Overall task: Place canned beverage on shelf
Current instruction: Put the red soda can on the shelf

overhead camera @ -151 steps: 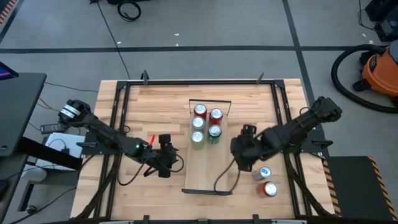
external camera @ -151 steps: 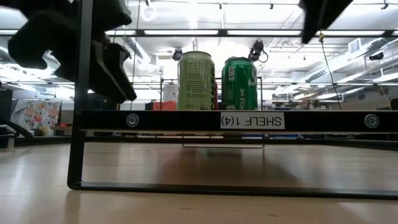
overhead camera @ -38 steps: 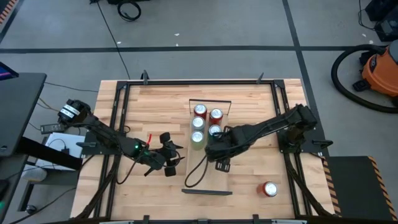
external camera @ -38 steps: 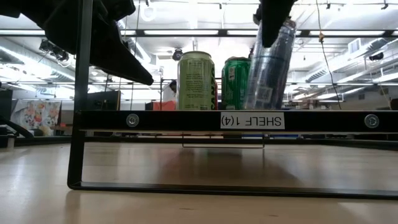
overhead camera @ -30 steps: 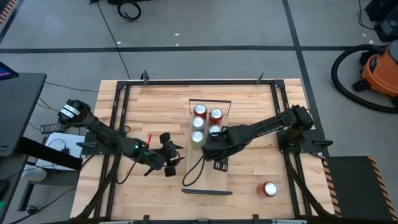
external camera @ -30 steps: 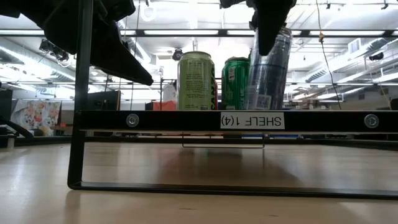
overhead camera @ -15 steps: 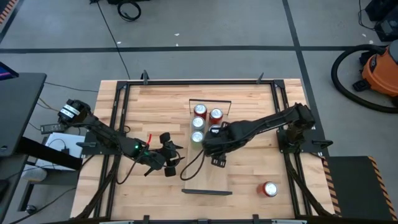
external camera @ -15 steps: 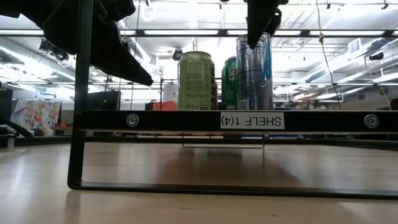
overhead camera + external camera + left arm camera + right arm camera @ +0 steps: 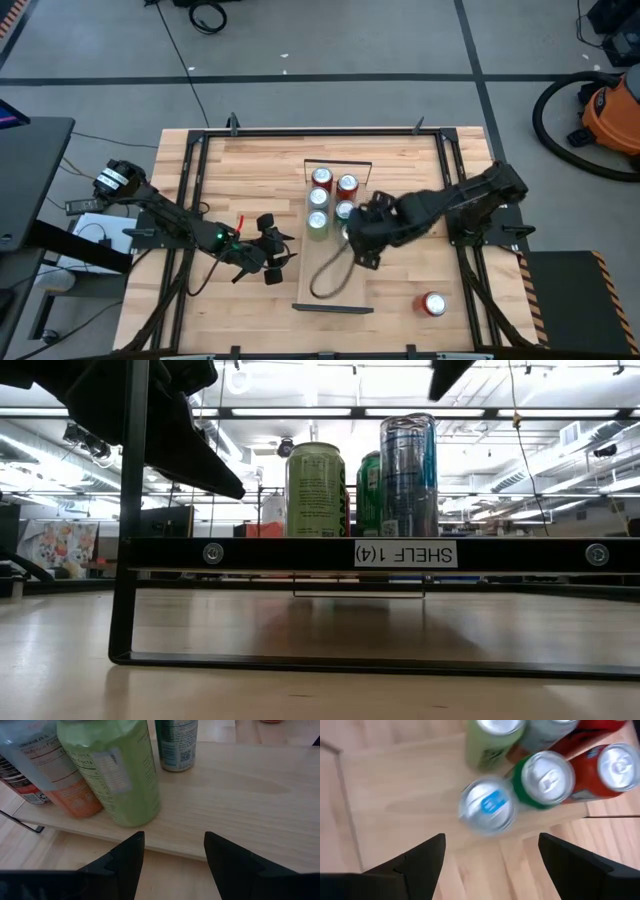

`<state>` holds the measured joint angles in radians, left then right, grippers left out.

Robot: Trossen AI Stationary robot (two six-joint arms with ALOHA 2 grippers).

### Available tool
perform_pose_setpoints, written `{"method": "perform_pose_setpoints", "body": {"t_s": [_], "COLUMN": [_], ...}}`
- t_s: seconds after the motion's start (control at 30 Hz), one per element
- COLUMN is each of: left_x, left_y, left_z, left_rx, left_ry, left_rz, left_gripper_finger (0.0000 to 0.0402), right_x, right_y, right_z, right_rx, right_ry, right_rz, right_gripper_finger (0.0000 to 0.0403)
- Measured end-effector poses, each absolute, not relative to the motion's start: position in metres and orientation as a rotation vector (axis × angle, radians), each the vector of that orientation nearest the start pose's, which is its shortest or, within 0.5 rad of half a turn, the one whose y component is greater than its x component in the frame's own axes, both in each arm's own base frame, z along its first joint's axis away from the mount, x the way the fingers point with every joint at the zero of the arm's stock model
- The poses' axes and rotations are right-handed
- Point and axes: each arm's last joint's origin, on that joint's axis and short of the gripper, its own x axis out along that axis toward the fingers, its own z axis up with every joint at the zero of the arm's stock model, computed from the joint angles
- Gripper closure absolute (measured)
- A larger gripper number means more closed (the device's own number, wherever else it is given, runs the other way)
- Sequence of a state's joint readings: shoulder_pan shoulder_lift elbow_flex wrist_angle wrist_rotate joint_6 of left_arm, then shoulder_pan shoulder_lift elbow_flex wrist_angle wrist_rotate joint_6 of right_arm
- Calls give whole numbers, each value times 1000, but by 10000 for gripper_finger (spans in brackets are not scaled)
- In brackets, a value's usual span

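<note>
The shelf point(image 9: 335, 280) is a narrow light-wood plank with black end rails, lying down the table's middle. A silver-and-blue can point(image 9: 487, 805) stands upright on it beside a green can point(image 9: 543, 779); it also shows in the low view point(image 9: 408, 475). A light-green can point(image 9: 315, 490) and two red cans point(image 9: 347, 185) also stand on the plank. My right gripper point(image 9: 492, 865) is open above the silver can, clear of it; in the high view point(image 9: 358, 240) it hides most of that can. My left gripper point(image 9: 275, 258) is open and empty, left of the shelf.
One red can point(image 9: 432, 304) stands upright on the slatted tabletop near the front right corner. The near half of the shelf plank point(image 9: 240, 795) is bare wood. A black frame point(image 9: 200, 150) runs around the tabletop.
My right gripper has set the silver-and-blue can from tilted to upright on the shelf beside the green can, let go of it, and gone up and toward the table's right edge. The can now stands with the other cans.
</note>
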<state>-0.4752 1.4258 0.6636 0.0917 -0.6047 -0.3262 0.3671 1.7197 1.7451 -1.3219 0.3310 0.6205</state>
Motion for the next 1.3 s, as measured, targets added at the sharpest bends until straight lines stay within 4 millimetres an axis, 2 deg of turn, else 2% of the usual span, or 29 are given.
{"method": "perform_pose_setpoints", "body": {"t_s": [0.13, 0.37, 0.5, 0.7, 0.87, 1.0, 1.3], "left_x": [248, 246, 246, 247, 247, 247, 247], "left_y": [-113, -118, -117, -115, -114, -114, -114], "left_z": [182, 182, 182, 182, 181, 181, 181], "left_rx": [25, 20, 23, 32, 47, 60, 54], "left_ry": [548, 547, 552, 552, 559, 561, 561], "left_rz": [197, 179, 180, 188, 190, 187, 188], "left_gripper_finger": [185, 185, 185, 185, 185, 185, 185], "right_x": [295, 267, 243, 202, 182, 174, 172], "right_y": [129, 177, 206, 240, 251, 250, 248], "right_z": [335, 310, 303, 290, 274, 263, 259], "right_rx": [70, 145, 237, 184, 166, 118, 131], "right_ry": [1183, 1303, 1353, 1313, 1353, 1398, 1463], "right_rz": [-270, -179, -187, -242, -262, -272, -278], "right_gripper_finger": [73, 74, 74, 71, 39, 7, 5]}}
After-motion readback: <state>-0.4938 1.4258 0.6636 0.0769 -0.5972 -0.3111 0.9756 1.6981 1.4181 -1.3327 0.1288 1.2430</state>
